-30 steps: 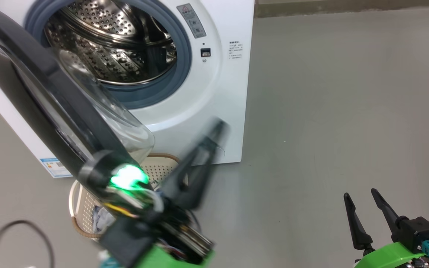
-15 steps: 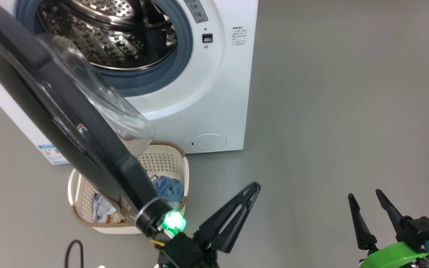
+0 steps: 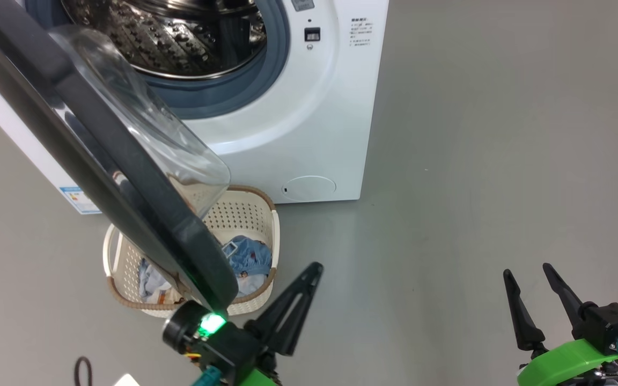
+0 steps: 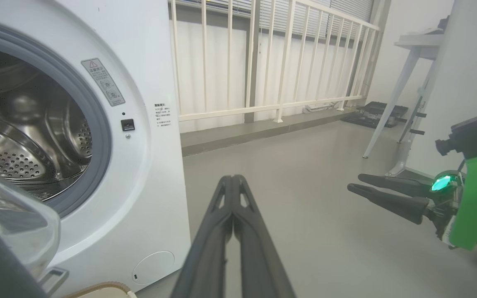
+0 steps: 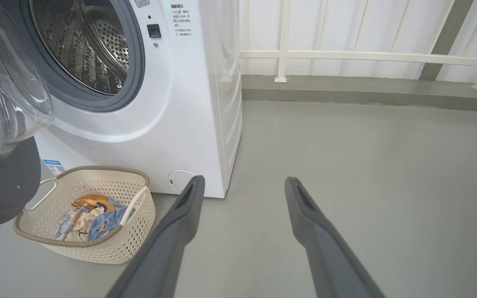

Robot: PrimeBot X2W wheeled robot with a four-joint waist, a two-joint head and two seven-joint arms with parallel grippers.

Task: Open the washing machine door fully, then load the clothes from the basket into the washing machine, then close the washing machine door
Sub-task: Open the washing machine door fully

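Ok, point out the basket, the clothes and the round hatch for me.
basket [image 5: 135,244], right wrist view, perforated front wall.
clothes [image 5: 99,225], right wrist view, light blue fabric.
round hatch [image 3: 309,188], head view, middle of its white cover.

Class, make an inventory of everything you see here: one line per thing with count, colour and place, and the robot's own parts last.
washing machine: one, white, on the floor at the left, drum showing
washing machine door: one, black with a clear glass bowl, standing open above the basket
basket: one, cream with brown rim, on the floor before the machine
clothes: small heap, light blue, cream and orange, in the basket
railing: one, white, behind the machine
floor: grey
left gripper: one, dark, shut, beside the basket
right gripper: one, dark, open, over bare floor
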